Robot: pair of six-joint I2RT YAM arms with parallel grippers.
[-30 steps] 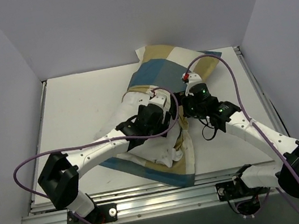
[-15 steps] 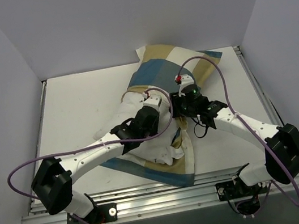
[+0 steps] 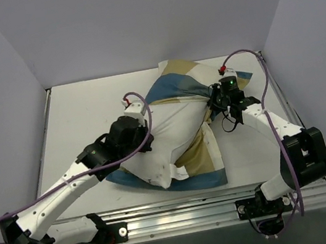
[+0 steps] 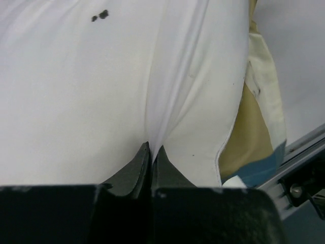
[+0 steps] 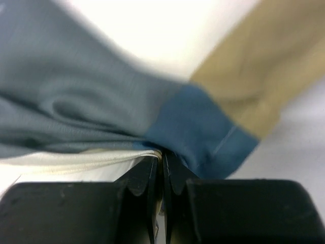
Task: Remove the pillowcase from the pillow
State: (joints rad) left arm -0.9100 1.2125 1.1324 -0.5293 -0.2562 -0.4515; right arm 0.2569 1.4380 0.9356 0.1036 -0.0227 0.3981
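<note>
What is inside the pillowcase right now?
The far end of the pillow sits inside the pillowcase, covered by bunched blue and tan fabric. How far in it reaches cannot be seen. Its near white body lies exposed over the case's opened flap.

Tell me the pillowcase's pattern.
The pillowcase has teal-blue, tan and cream patchwork blocks; top external view.

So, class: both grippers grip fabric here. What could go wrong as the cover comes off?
1. The left gripper pinches only a thin fold of the plump plain white stuffed pillow; that fold may slip out under a pull.
2. The right gripper bites the teal, tan and cream patchwork fabric pillowcase where it is bunched; it may snag rather than slide.
</note>
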